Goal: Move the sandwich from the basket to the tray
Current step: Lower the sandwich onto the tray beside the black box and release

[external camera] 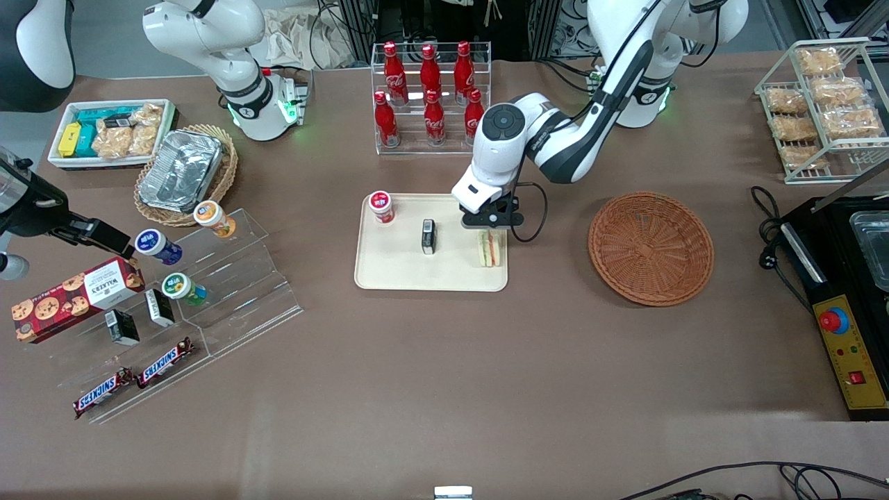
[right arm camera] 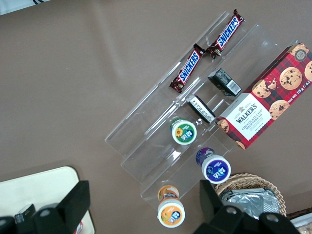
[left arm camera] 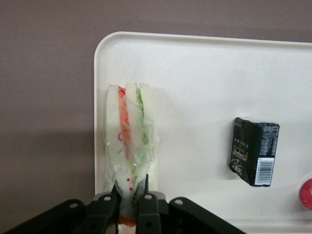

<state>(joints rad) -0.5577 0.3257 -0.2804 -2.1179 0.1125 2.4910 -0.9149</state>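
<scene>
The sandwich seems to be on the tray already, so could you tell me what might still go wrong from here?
The sandwich stands on its edge close to the tray rim nearest the basket, so it could tip over the rim onto the table. The gripper is shut on the sandwich's end; its plastic wrap may cling to the fingers, so lifting off could drag the sandwich along. The small black box also stands on the tray, though apart from the sandwich.

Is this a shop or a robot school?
Probably a robot lab set up like a snack shop: a rack of cola bottles, chocolate bars on a clear stand, and the gripper shut on a sandwich on the tray.
</scene>
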